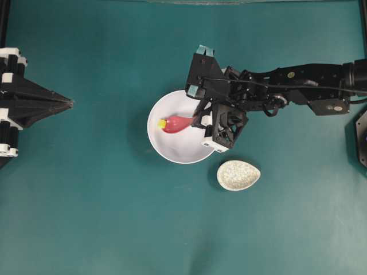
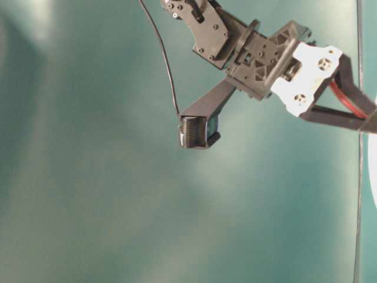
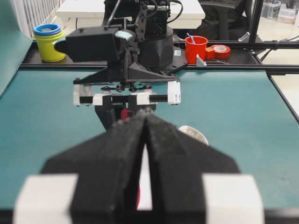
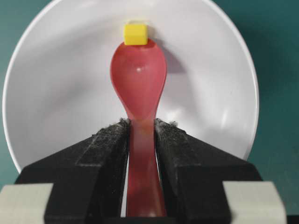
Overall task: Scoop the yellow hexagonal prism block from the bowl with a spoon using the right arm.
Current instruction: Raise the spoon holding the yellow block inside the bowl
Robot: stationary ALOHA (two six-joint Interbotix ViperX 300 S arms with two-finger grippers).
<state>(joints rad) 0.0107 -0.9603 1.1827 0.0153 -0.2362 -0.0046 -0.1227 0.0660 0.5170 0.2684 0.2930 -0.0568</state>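
Note:
The white bowl (image 1: pixel 172 146) sits mid-table and fills the right wrist view (image 4: pixel 56 84). My right gripper (image 1: pixel 198 119) is shut on the handle of the pink-red spoon (image 1: pixel 176 123). In the right wrist view my gripper (image 4: pixel 141 125) holds the spoon (image 4: pixel 138 79) inside the bowl. The tiny yellow block (image 4: pixel 135 34) lies on the tip of the scoop; it also shows in the overhead view (image 1: pixel 162 123). The rest of the scoop is empty. My left gripper (image 1: pixel 70 102) is shut and empty at the far left, with its fingertips meeting in the left wrist view (image 3: pixel 145 114).
A small speckled egg-shaped dish (image 1: pixel 238 175) lies just right of the bowl's near side, also seen in the left wrist view (image 3: pixel 194 134). Cups and tape (image 3: pixel 196 48) stand beyond the table's far edge.

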